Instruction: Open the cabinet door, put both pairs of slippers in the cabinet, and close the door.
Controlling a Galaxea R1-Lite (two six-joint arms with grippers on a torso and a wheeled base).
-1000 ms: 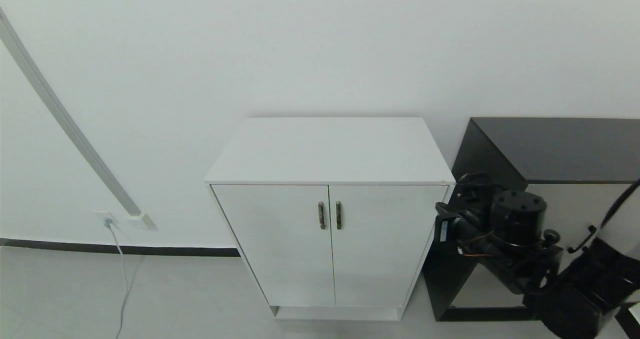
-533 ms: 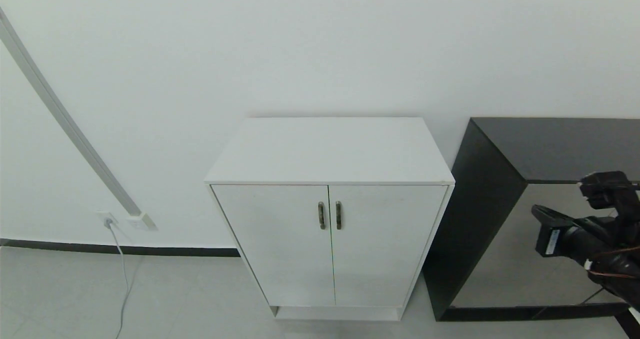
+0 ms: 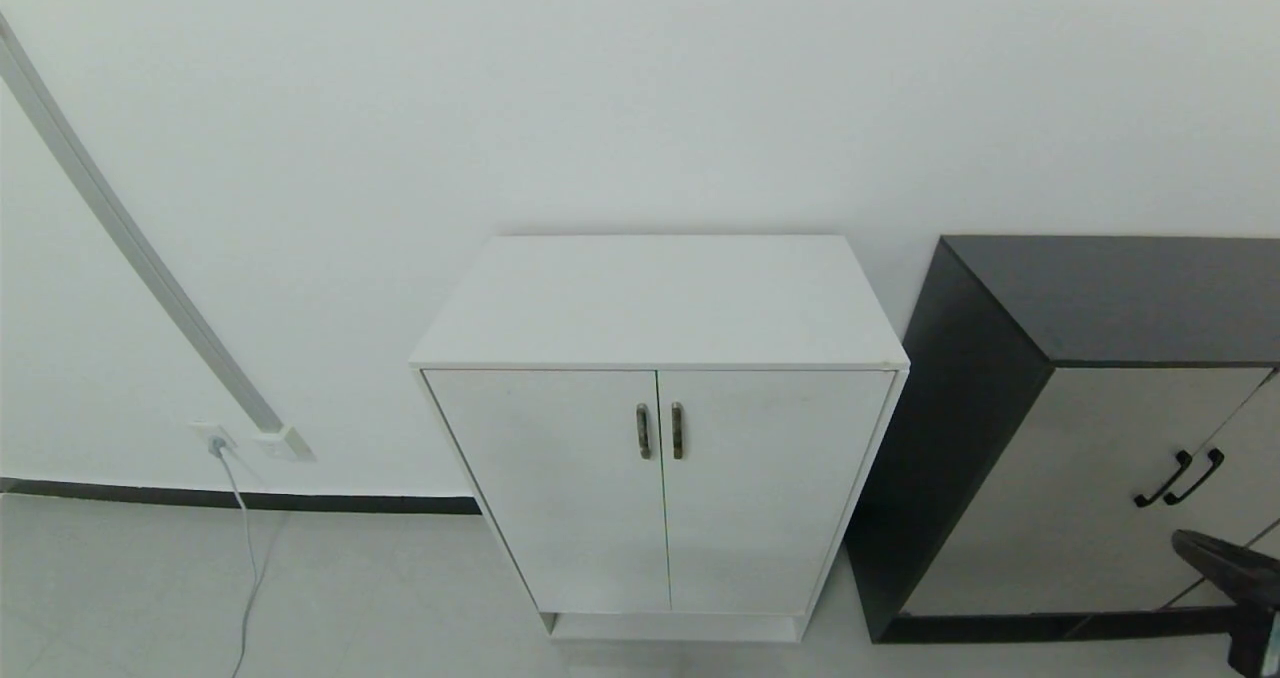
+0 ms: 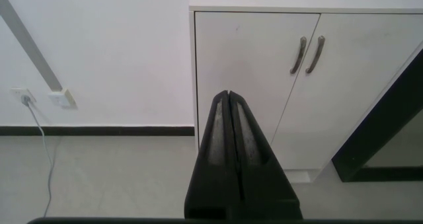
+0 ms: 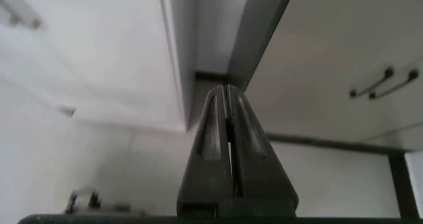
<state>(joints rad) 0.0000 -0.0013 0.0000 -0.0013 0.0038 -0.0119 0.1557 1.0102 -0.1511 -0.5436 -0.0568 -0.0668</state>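
A tall white two-door cabinet stands on a pale tiled floor with its back against a white wall. Both doors are shut, so its inside is hidden. Its long axis is upright and its front faces the robot. Two slim dark metal handles stand vertical, side by side at the middle seam, in the upper half of the doors. Just beside it on the robot's right is a black cabinet with glossy grey doors, cut off by the picture's edge, with a pair of black handles slanting near that edge. A dark piece of the right arm is cropped by the lower right corner of the head view. The left claw hangs low before the white cabinet's left door, its two fingers pressed together on nothing. The right claw is likewise pressed together and empty, pointing at the foot of the seam between the two cabinets. In the right wrist view the white cabinet is blurred. On the wall to the left, a white wall socket feeds a grey cable that runs off the bottom edge.
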